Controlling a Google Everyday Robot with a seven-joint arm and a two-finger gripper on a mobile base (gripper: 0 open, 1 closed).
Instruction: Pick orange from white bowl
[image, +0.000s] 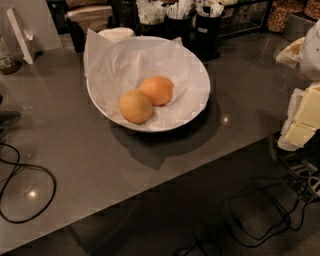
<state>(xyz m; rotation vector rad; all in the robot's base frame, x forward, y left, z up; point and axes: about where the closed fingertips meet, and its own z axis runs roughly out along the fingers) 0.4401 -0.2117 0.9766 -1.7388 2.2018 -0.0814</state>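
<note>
While my gripper (302, 117) hangs at the far right edge of the view, above the table's right side and well apart from the fruit, I honestly can't tell whether it's open or closed from here.

The orange (157, 90) is sitting in the white bowl (206, 95), roughly in the middle, on the crinkled white paper (115, 65) that lines it. That paper sticks up past the rim at the back left. Touching the orange on its front-left side is a paler, yellowish fruit (136, 106) of about the same size.

The bowl is on a dark grey, glossy table (75, 150) that shows a couple of small light glints, plus the bowl's shadow spreading toward the front. Along the back of the table there's a row of black holders (207, 22) stuffed with white bits; what they are, I can't say. One holder has a small pale label, but it's too small to read.

A white upright stand (20, 35) is at the back left, and a container of something brownish (280, 15) is at the top right. A black cable (30, 195) loops across the table's front left. More black cables (260, 215) snake over the dark floor at lower right.
</note>
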